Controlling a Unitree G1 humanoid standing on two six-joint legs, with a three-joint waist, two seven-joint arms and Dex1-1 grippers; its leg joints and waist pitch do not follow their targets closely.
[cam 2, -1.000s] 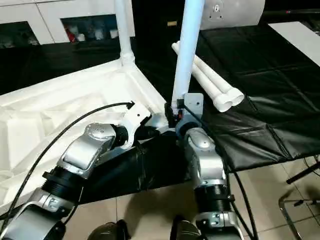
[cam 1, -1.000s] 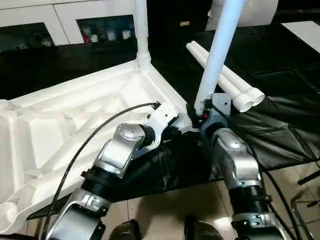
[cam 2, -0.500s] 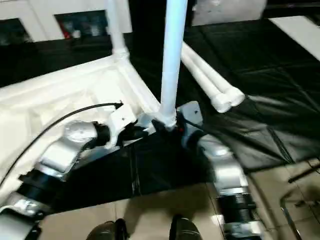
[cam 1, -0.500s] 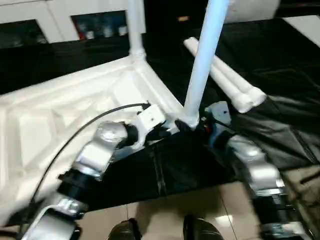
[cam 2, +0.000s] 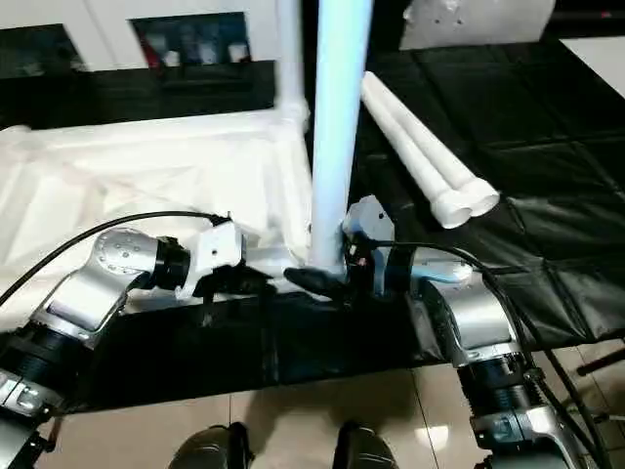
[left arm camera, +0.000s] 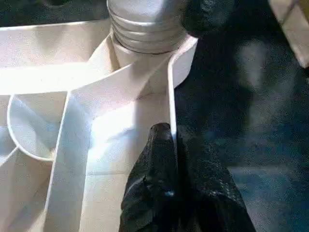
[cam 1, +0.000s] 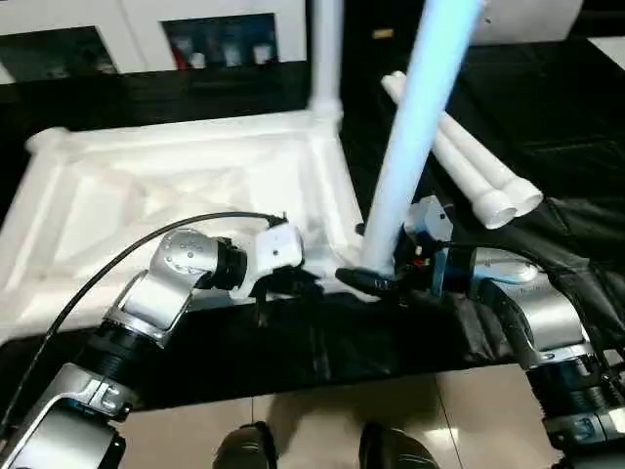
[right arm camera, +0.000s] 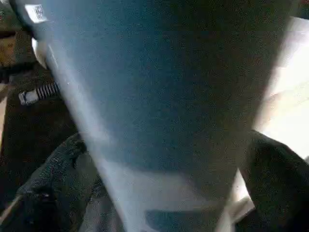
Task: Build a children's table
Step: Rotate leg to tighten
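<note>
Left hand (left arm camera: 169,183) is clamped on the near rim of the upturned table top (cam 1: 176,195), its two black fingers (left arm camera: 154,164) pressed together with the thin white wall between them, just beside the near corner socket (left arm camera: 149,43). Right hand (cam 1: 376,283) stands with its fingers spread wide on either side of the foot of the upright leg (cam 1: 420,117) — one black finger reaches past the leg's base toward the left hand, and in the right wrist view the leg sits between the two dark pads with a gap on one side. That leg rises from the near corner socket, its ribbed end seated there. A second leg (cam 1: 325,49) stands upright in the far corner of the top. The top lies ribbed side up on the black-matted bench (cam 1: 576,127), its near edge by the bench's front edge. Two loose legs (cam 1: 469,166) lie side by side on the mat, well apart from the hands — beyond and to the right of the upright leg.
</note>
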